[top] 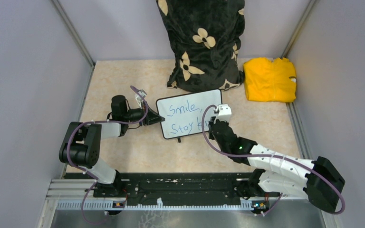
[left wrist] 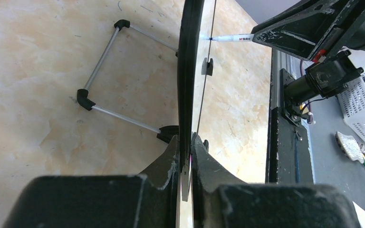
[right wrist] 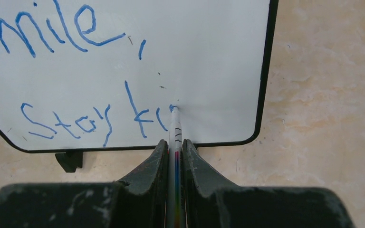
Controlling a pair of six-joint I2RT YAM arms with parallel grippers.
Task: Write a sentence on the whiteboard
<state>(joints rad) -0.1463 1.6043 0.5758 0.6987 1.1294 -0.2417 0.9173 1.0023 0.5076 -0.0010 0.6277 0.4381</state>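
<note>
The whiteboard (top: 190, 113) stands tilted up in the middle of the table, white with a thin dark frame (right wrist: 264, 71). My left gripper (top: 156, 118) is shut on its left edge (left wrist: 186, 85), the jaws pinching the board edge-on. In blue, the sentence (right wrist: 76, 76) reads "Smile," on top and "Stay ki" below, followed by a fresh stroke. My right gripper (right wrist: 174, 145) is shut on a white marker (right wrist: 175, 133), whose tip touches the board right after the "ki". The left wrist view shows that marker (left wrist: 230, 38) meeting the board's face.
A black pillow with cream flowers (top: 202, 42) stands just behind the board. A folded yellow cloth (top: 270, 79) lies at the back right. A wire stand (left wrist: 105, 71) props the board from behind. Two black feet sit under its lower edge.
</note>
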